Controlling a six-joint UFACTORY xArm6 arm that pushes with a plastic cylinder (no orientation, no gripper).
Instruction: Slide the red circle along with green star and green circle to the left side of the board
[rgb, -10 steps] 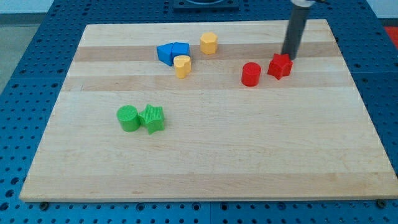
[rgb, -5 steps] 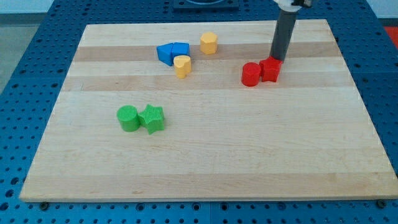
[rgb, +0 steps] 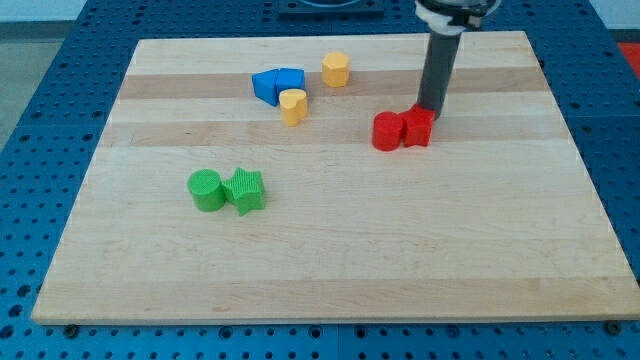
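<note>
The red circle (rgb: 387, 132) lies right of the board's middle, touching a red star (rgb: 418, 127) on its right. My tip (rgb: 428, 108) touches the red star's upper right side. The green circle (rgb: 207, 190) and the green star (rgb: 245, 190) lie side by side and touching at the view's lower left.
Two blue blocks (rgb: 276, 84) sit together near the view's top, with a yellow block (rgb: 293, 105) just below them and a yellow hexagon-like block (rgb: 336, 69) to their right. The wooden board (rgb: 330, 270) sits on a blue pegboard table.
My tip moved left and down, pushing the red star into the red circle, and both red blocks slid left together. The other blocks did not move.
</note>
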